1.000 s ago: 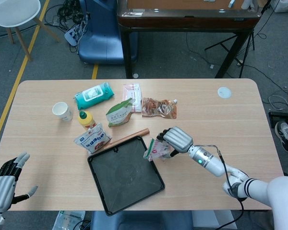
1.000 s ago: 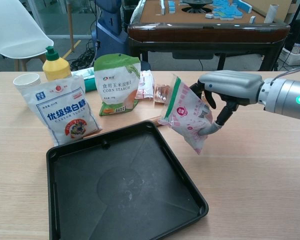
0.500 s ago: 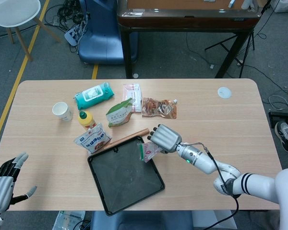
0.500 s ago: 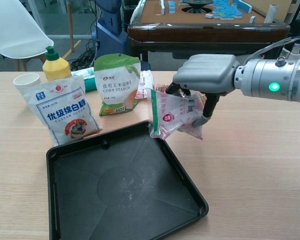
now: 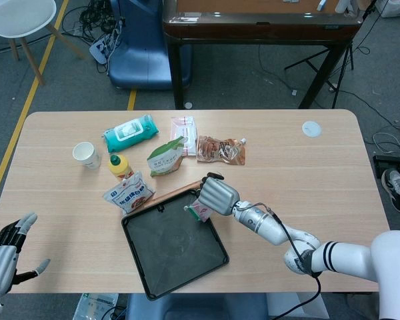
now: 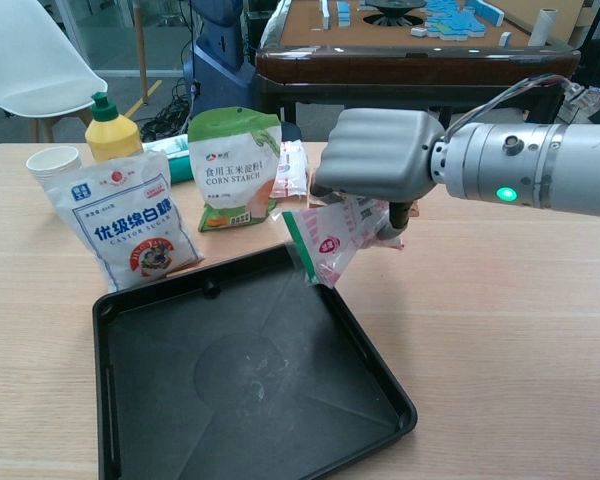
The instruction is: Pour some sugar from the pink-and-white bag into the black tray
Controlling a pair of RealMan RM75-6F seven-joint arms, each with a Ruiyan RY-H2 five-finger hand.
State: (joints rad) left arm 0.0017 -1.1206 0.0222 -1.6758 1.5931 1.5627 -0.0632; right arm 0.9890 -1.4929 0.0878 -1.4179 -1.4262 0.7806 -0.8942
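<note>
My right hand (image 5: 217, 194) (image 6: 378, 155) grips the pink-and-white sugar bag (image 6: 332, 237) (image 5: 199, 210) and holds it tipped over the far right edge of the black tray (image 5: 177, 261) (image 6: 160, 420). The bag's green-edged mouth points down toward the tray's rim. No sugar can be seen falling or lying in the tray. My left hand (image 5: 7, 257) hangs with its fingers spread, holding nothing, over the table's near left corner; the chest view does not show it.
Behind the tray stand a blue-and-white sugar bag (image 6: 125, 222), a green corn starch bag (image 6: 235, 167), a yellow bottle (image 6: 112, 130) and a paper cup (image 6: 53, 160). A wipes pack (image 5: 129, 131) and snack packets (image 5: 221, 149) lie further back, and a wooden stick (image 5: 180, 191) lies along the tray's far edge.
My right hand has carried the bag leftward from beside the tray to over its right edge and turned it so the mouth points down. The left hand has stayed put.
</note>
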